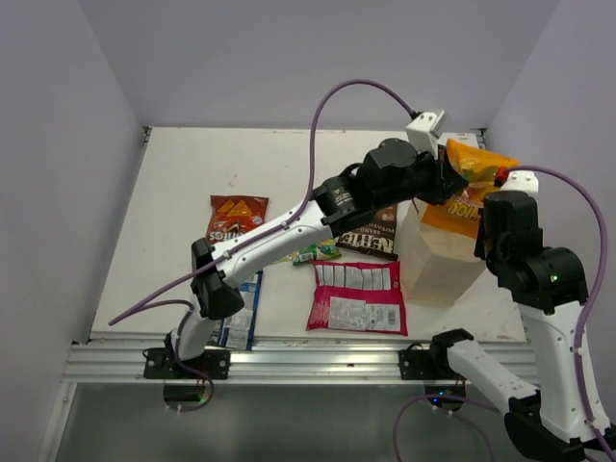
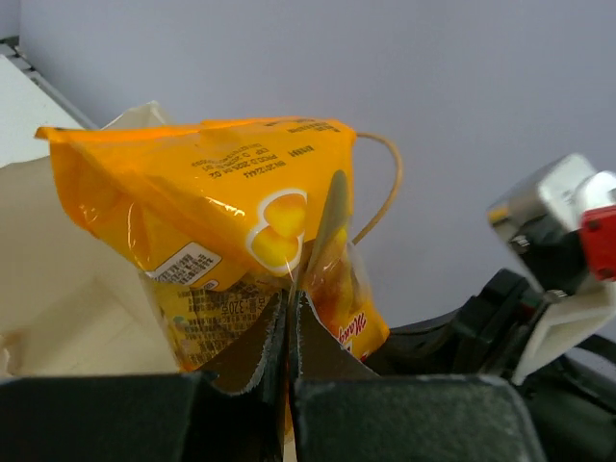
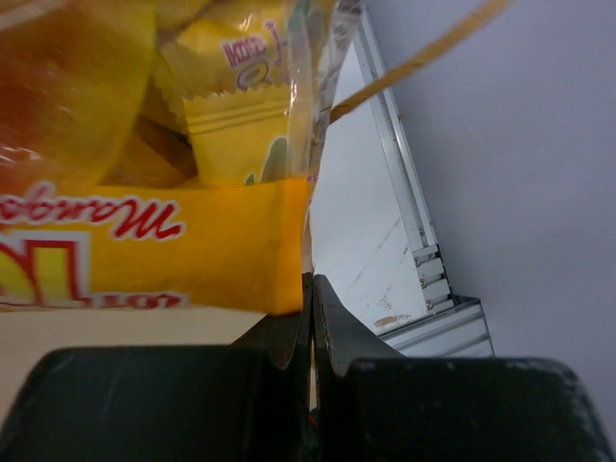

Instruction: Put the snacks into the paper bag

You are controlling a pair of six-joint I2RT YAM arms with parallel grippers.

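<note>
The tan paper bag (image 1: 438, 265) stands upright at the right of the table. My left gripper (image 1: 445, 179) is shut on the edge of the orange-yellow packet (image 1: 472, 164) and holds it over the bag's open mouth. In the left wrist view the jaws (image 2: 289, 298) pinch that packet (image 2: 221, 183), with the bag's inside (image 2: 67, 289) below. My right gripper (image 3: 312, 284) is shut on the bag's thin rim (image 3: 115, 327) beside the packet (image 3: 144, 241). In the top view it (image 1: 481, 214) is plainly seen beside the packet.
On the table lie the red Doritos packet (image 1: 236, 219), the brown packet (image 1: 373, 234), a green packet (image 1: 318, 252), the magenta packet with white panels (image 1: 356, 294) and a blue packet (image 1: 241, 310) partly under my left arm. A bag handle (image 2: 385, 183) loops beside the packet.
</note>
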